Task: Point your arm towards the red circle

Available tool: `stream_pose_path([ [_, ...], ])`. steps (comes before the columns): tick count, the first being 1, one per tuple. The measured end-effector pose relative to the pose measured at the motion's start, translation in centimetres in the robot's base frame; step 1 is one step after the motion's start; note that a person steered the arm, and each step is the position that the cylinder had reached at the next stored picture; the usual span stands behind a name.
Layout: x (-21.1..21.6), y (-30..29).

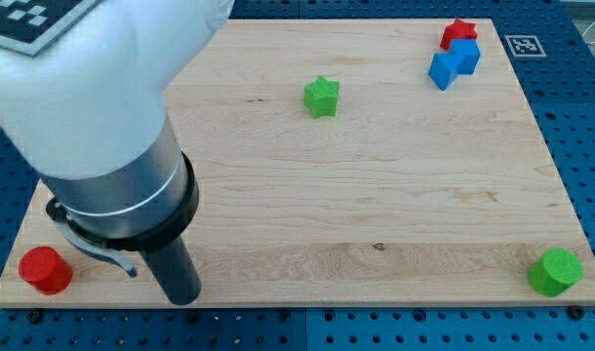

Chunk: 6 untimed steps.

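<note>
The red circle (45,270), a short red cylinder, sits at the board's bottom left corner. My arm fills the view's left side and its dark rod comes down just right of the red circle. My tip (182,297) moves near the board's bottom edge, a short way to the right of the red circle and apart from it. The arm's grey collar hides the board just above the red circle.
A green star (322,97) lies at top centre. A red star (459,33) and a blue block (454,62) touch at the top right. A green cylinder (555,271) sits at the bottom right corner. The wooden board's (376,195) edges border a blue perforated table.
</note>
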State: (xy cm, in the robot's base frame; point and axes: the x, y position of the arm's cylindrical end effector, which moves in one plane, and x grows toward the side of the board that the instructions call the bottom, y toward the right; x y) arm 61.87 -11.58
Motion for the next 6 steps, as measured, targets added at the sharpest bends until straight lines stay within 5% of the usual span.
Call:
stream_pose_path([
  [6,0.0,-8.5],
])
